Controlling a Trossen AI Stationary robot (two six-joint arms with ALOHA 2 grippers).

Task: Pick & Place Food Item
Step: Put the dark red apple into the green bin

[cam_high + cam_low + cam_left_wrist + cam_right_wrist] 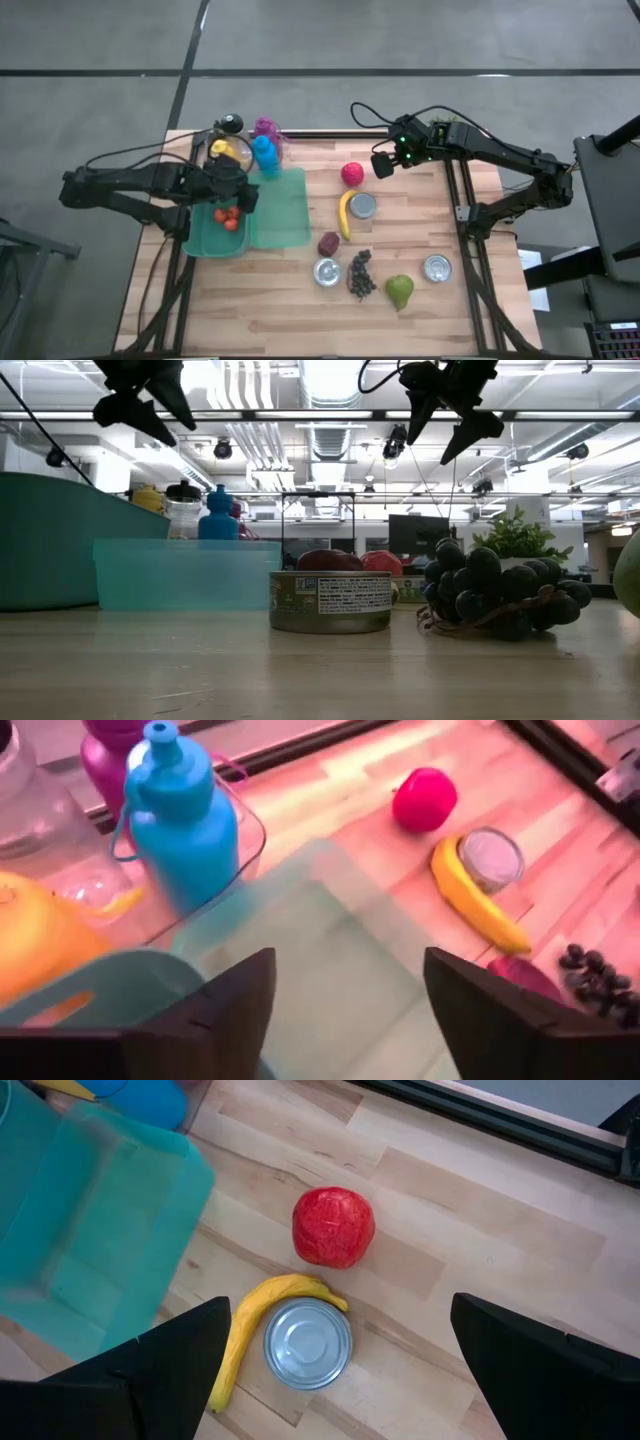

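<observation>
My left gripper [246, 193] hangs open and holds nothing, above the green bin [200, 240] at the table's left. A few small red-orange round fruits [229, 218] lie in that bin. Its wrist view looks past the open fingers [345, 1010] onto the teal lid [320, 940]. My right gripper [381, 165] waits open and high at the far right, above a red round fruit [333, 1227], a banana [245, 1330] and a tin can [308, 1343]. In the low view both grippers [140, 405] [450, 410] are well clear of the table.
A blue bottle [264, 153], a magenta bottle [266, 127] and a yellow item [224, 150] stand at the far edge behind the bin. A purple fruit [328, 243], grapes [360, 274], a green pear [400, 291] and two more cans [326, 271] [437, 267] lie nearer.
</observation>
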